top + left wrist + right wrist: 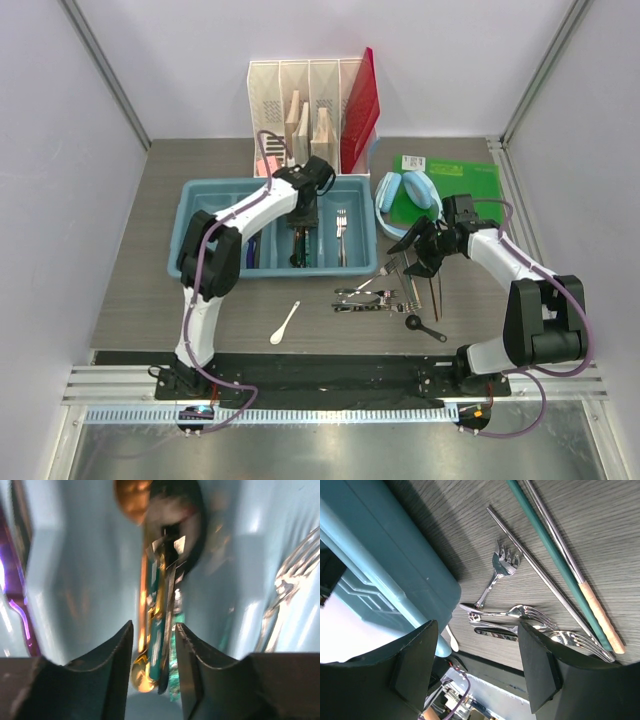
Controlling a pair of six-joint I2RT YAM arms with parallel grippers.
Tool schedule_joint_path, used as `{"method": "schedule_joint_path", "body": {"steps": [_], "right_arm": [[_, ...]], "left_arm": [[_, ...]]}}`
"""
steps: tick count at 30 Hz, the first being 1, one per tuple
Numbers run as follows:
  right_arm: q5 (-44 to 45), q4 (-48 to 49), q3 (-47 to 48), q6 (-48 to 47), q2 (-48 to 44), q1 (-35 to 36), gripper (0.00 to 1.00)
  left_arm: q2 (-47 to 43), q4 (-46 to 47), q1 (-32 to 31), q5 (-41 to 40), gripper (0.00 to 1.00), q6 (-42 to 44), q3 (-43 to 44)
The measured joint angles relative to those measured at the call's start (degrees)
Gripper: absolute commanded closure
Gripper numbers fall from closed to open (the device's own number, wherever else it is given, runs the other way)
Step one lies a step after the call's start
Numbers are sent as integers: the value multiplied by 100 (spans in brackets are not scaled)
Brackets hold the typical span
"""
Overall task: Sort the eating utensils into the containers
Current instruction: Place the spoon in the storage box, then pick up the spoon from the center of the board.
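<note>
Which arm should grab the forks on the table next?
Right. The right claw, open, hovers close above the loose forks; the left claw is down inside the tray.

The wood-grain table (130, 290) carries a blue tray (320, 272), file organizer (265, 85), headphones (408, 190), loose cutlery (375, 298).

Desk accessories recorded on the grey wood-grain table (130, 290).
A white slotted file organizer (266, 100) is set upright at the far edge, with pale wooden boards (322, 128) stored in its slots and a red panel (361, 105) leaned against its right side. Light blue headphones (408, 190) are placed to the right, overlapping the left part of a green mat (465, 180), on which a small white label (415, 161) is seen.
</note>
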Motion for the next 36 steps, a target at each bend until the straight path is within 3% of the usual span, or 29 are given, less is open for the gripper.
{"method": "schedule_joint_path", "body": {"steps": [5,14,20,27,36], "right_arm": [[-7,-2,-11,0,0,0,30],[0,-26,-9,-4,-2,0,30],[33,-190,0,-59,-17,0,30],[98,-341,2,-68,-175,2,30],[144,-422,2,-66,-267,7,30]], "left_arm": [[-855,114,-17,-267,57,-245,-855],[-3462,302,-107,-564,62,-326,-2041],[-4885,299,-994,-238,56,-501,-3591],[-5475,203,-1429,63,56,-1283,-5506],[-5412,756,-1541,367,56,-1873,-6334]]}}
